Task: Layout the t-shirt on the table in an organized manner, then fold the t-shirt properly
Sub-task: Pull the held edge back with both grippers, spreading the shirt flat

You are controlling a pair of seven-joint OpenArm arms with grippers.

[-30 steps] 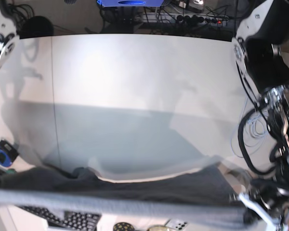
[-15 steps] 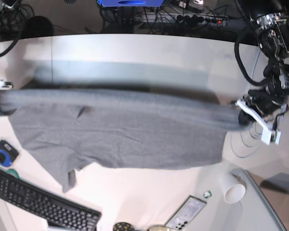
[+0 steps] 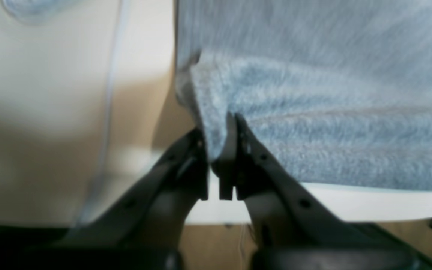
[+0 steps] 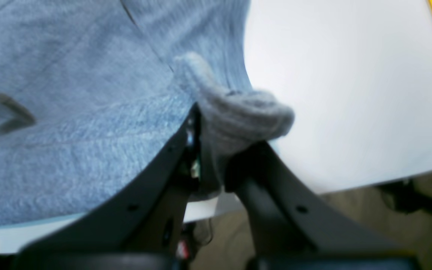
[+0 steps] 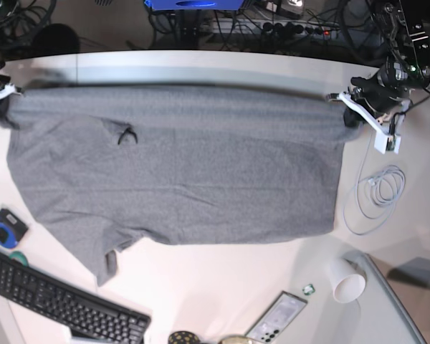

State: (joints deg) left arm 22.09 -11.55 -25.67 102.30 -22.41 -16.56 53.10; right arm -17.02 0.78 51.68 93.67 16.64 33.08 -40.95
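The heather-grey t-shirt point(image 5: 175, 172) lay spread nearly flat across the white surface point(image 5: 222, 287), one sleeve trailing toward the keyboard point(image 5: 61, 304). The left pincer point(image 5: 352, 109) and right pincer point(image 5: 0, 100) each pinched a far corner.

**Layout, shirt stretched between both arms**

T-shirt point(image 5: 179, 172) spread on the table point(image 5: 201, 287), far edge spanning from the right gripper point(image 5: 1, 97) to the left gripper point(image 5: 350, 107). Cloth corner sits between each gripper's fingers. Cable coil point(image 5: 376, 190) lies beside the left fingers, nearer the camera. Keyboard point(image 5: 57, 304), phone point(image 5: 276, 317) and cup point(image 5: 345, 281) lie well nearward of the fingers.
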